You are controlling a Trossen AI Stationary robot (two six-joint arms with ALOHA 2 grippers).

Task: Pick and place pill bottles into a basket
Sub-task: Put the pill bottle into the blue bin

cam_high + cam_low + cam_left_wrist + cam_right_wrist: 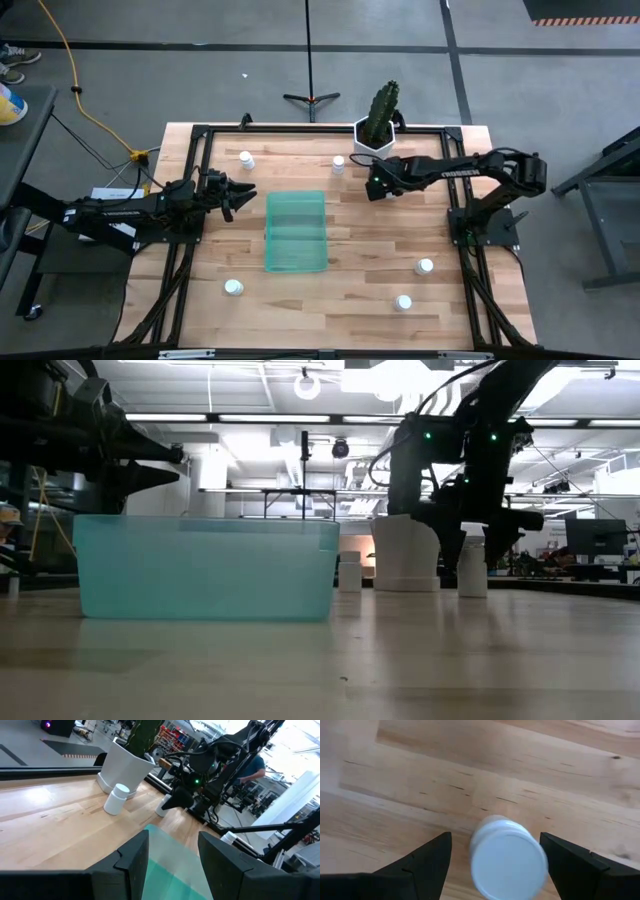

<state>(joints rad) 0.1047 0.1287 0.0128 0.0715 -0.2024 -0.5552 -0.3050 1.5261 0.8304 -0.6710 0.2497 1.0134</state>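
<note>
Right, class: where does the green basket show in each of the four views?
High: basket at picture centre, between the arms.
Low: left half, nearest the camera.
Left wrist: bottom centre.
Right wrist: not in it.
Shared landmark: cactus pot, in all but the right wrist view.

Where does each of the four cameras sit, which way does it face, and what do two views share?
High: overhead, facing down; both arms, basket, cactus pot.
Low: table height, facing level across; basket wall, arms from the side.
Left wrist: faces past the open left end effector over the basket toward the right arm.
Right wrist: faces down; open right end effector straddles a pill bottle.
Shared: high and low both show basket and pot.
</note>
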